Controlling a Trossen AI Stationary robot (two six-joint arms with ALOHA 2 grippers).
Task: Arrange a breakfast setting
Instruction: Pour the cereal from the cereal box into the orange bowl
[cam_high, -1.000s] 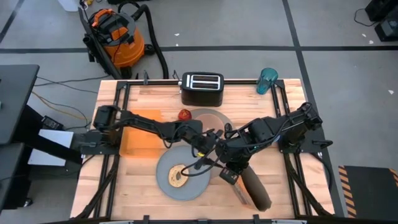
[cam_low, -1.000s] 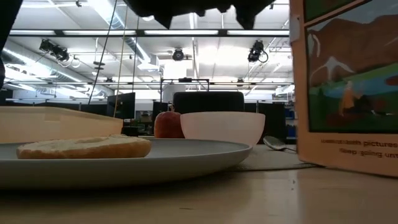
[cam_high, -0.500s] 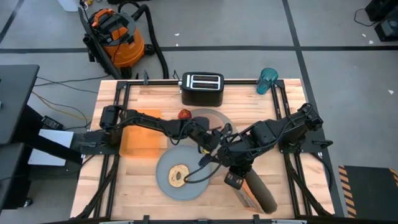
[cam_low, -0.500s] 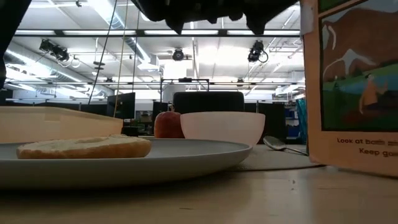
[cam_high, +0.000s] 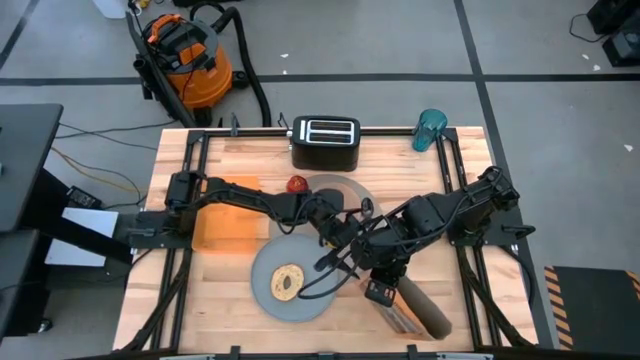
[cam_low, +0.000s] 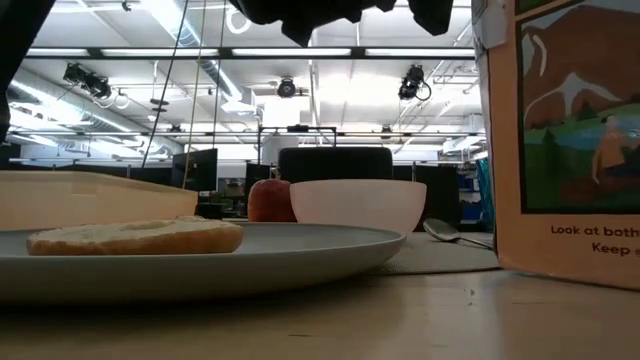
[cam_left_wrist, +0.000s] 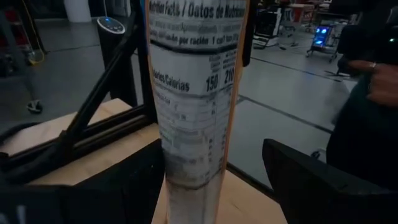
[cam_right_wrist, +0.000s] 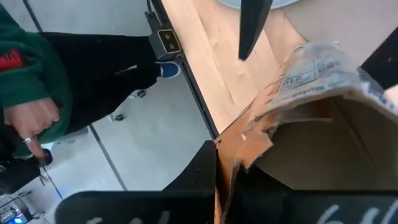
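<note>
The wooden bench (cam_high: 210, 290) carries everything, framed by black rails. On its left side lies a flat orange tray (cam_high: 222, 228), partly under the left arm. The grey mat (cam_high: 345, 188) sits at the middle of the bench toward the far edge, with the grey plate (cam_high: 262, 290) overlapping it on the near side. The black toaster (cam_high: 325, 142) stands at the middle of the far edge and the teal bottle (cam_high: 430, 129) at the far right corner.

The cereal box (cam_low: 570, 140) stands upright near the front edge, right of the plate. The right gripper (cam_right_wrist: 227, 180) is clamped on the box's torn top flap. The left gripper (cam_left_wrist: 208, 180) has its fingers apart on either side of the box's narrow panel (cam_left_wrist: 193, 93). Both arms crowd over the mat and partly hide the bowl from above.

Seen level with the bench, the bowl (cam_low: 358, 205) stands behind the plate, the apple (cam_low: 268, 200) just beside it, the spoon (cam_low: 445, 232) on the mat to its right. The bagel (cam_high: 287, 282) lies on the plate.

An orange shop vacuum (cam_high: 185, 55) stands on the grey floor beyond the far edge. A person's hand (cam_right_wrist: 28, 121) and green sleeve show off the front edge.
</note>
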